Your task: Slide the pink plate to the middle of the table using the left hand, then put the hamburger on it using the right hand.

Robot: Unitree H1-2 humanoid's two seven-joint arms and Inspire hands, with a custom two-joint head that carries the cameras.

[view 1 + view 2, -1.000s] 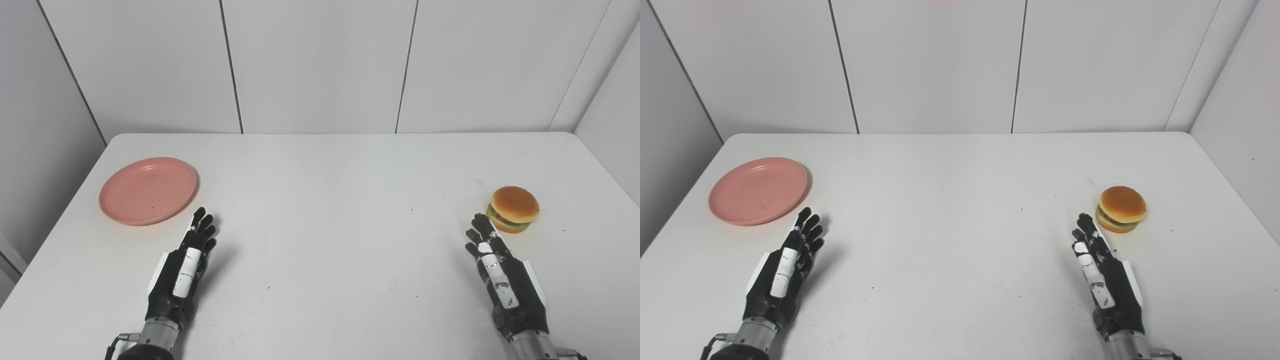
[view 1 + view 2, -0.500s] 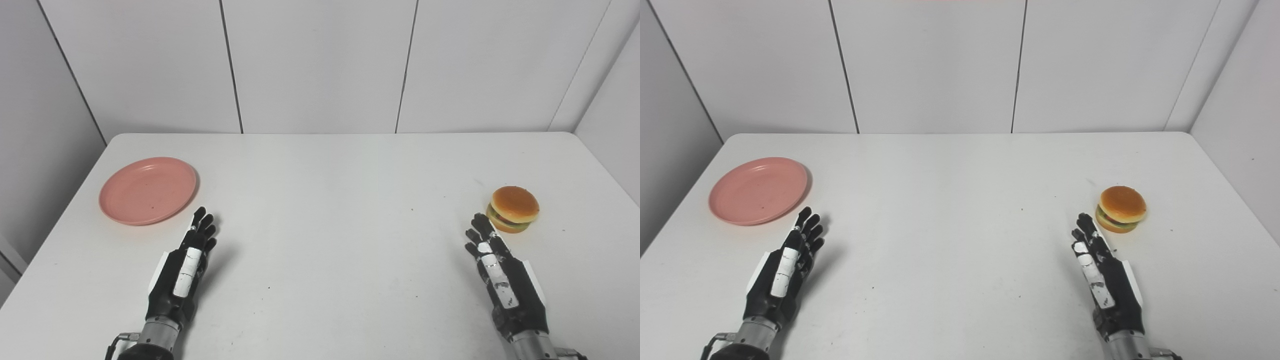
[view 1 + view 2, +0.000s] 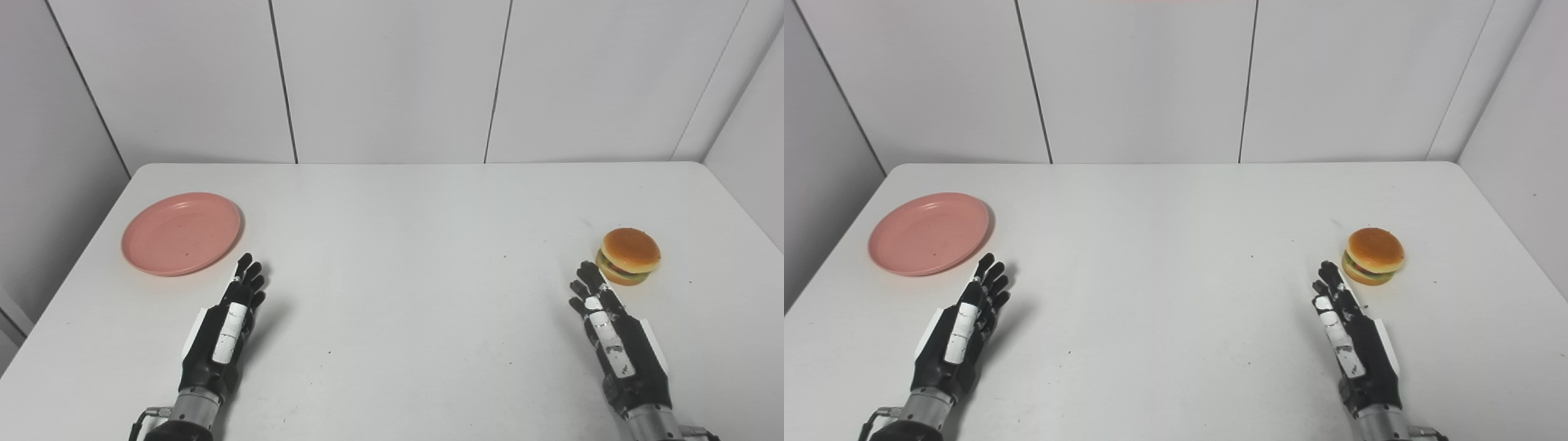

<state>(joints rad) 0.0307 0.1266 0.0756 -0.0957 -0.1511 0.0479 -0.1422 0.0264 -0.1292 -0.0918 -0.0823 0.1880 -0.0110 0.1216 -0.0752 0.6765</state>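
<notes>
A pink plate [image 3: 180,233] lies flat at the left side of the white table [image 3: 404,245], with nothing on it. A hamburger [image 3: 628,255] with a tan bun sits near the table's right side. My left hand [image 3: 228,327] rests low over the table, just near and right of the plate, fingers stretched out and apart, holding nothing. Its fingertips [image 3: 248,269] stop a little short of the plate's rim. My right hand [image 3: 609,334] is open too, fingers extended, its tips just left of and near the hamburger without touching it.
Grey wall panels [image 3: 392,79] stand close behind the table's far edge and along both sides. The table's left edge runs just beyond the plate, the right edge beyond the hamburger.
</notes>
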